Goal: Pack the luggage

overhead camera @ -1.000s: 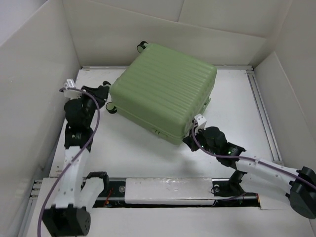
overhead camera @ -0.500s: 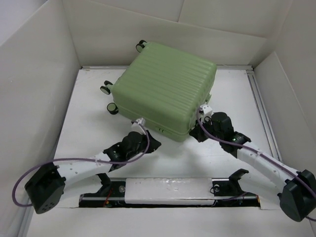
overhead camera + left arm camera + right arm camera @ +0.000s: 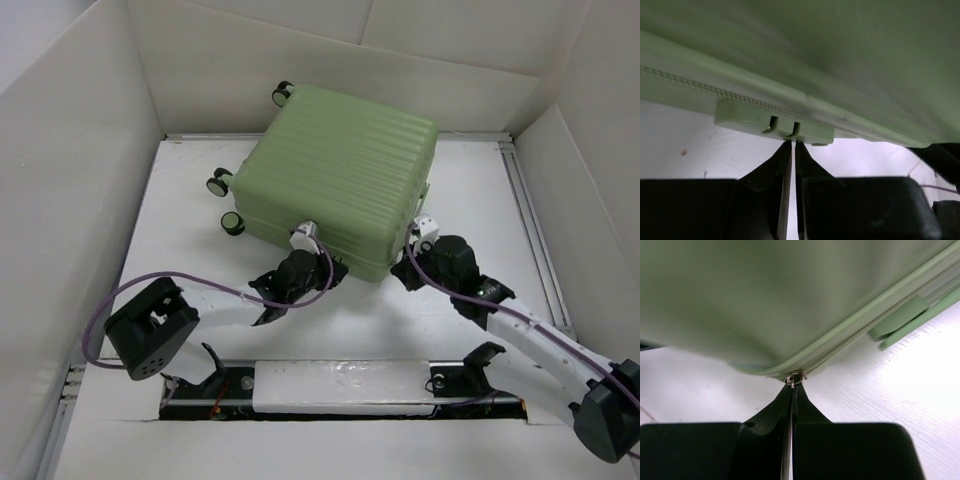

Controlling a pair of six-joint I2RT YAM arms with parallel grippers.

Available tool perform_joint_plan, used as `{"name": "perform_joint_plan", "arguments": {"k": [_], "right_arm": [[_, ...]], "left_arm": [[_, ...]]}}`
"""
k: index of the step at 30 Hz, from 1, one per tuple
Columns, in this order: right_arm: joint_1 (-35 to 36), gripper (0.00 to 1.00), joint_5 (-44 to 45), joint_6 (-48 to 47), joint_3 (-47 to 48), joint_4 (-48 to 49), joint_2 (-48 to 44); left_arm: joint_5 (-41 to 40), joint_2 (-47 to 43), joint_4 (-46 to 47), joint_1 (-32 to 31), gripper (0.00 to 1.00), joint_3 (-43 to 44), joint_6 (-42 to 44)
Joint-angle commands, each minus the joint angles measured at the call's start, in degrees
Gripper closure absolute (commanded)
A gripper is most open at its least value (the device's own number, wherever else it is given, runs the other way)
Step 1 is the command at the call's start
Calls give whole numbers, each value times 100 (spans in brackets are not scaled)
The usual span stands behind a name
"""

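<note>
**Both claws at the near edge**

The right gripper pinches the zipper pull at the near-right corner, likely to draw it along. The left gripper, nearly closed, sits at the lock block; whether it grips anything is unclear. The luggage lies shut, flat on the table, wheels left, long axis left-right.
</note>
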Motion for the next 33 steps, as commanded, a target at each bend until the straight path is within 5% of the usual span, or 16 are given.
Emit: {"name": "perform_joint_plan", "arguments": {"k": [1,11,19,22,24,26,28,31,33], "right_arm": [[728,100,-34,551,-66,707,-586],[2988,100,1460,1599,3,1058,-544],[3139,100,3268,2011,1093,953,1056],[3192,100,3420,2389,1155,1338,1330],[3192,100,3693,2661,1086,1400,1391],[3192,89,3755,2672,980,1628,1330],[3192,64,3571,2453,980,1717,1190],[3192,37,3036,2258,980,1665,1014],[3253,31,2921,2197,980,1481,847]], "left_arm": [[-50,354,762,13,97,572,24],[371,1190,1289,13,98,1075,-257],[619,1059,1668,13,98,594,-310],[567,682,1485,75,91,330,-205],[566,262,1352,137,69,171,-135],[418,-152,976,198,52,-144,-134],[286,-881,633,355,34,-382,-134],[285,-2012,158,776,24,-787,-214],[285,-2516,-455,1075,16,-841,-275]]}}
